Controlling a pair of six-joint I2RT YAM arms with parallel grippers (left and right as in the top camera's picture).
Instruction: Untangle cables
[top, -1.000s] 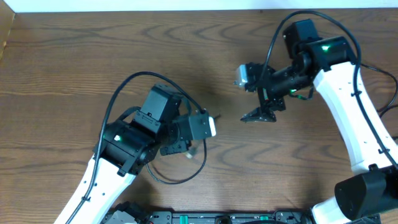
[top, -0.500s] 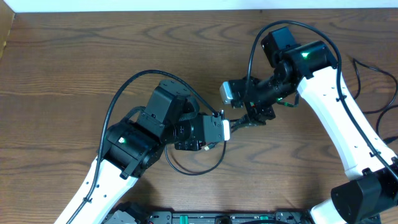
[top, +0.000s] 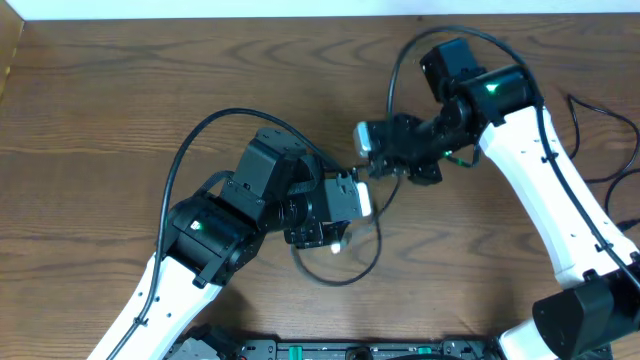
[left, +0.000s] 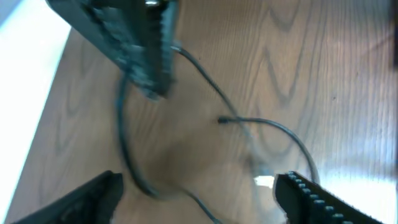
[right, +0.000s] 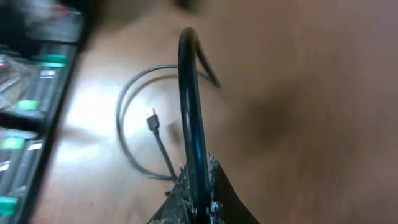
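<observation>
A thin black cable (top: 345, 282) lies in a loose loop on the wood table below my left gripper (top: 330, 235). In the left wrist view the left gripper (left: 199, 182) is open above the cable (left: 273, 127), which runs over the table between its fingers, apart from both. My right gripper (top: 383, 168) sits just right of the left one. In the right wrist view the right gripper (right: 198, 186) is shut on a strand of the cable (right: 189, 99) that arches up from the jaws. The rest of the loop and a small plug (right: 152, 119) lie on the table beyond.
Thicker black arm cables (top: 215, 130) arc above both arms. A black rail with electronics (top: 350, 350) runs along the table's front edge. A white wall edge (top: 300, 8) borders the far side. More dark cords (top: 605, 120) lie at the right edge.
The left gripper moved right to the right gripper, which shut on the cable. The left gripper, shut before, has opened and let the cable go. The loop shifted right.
</observation>
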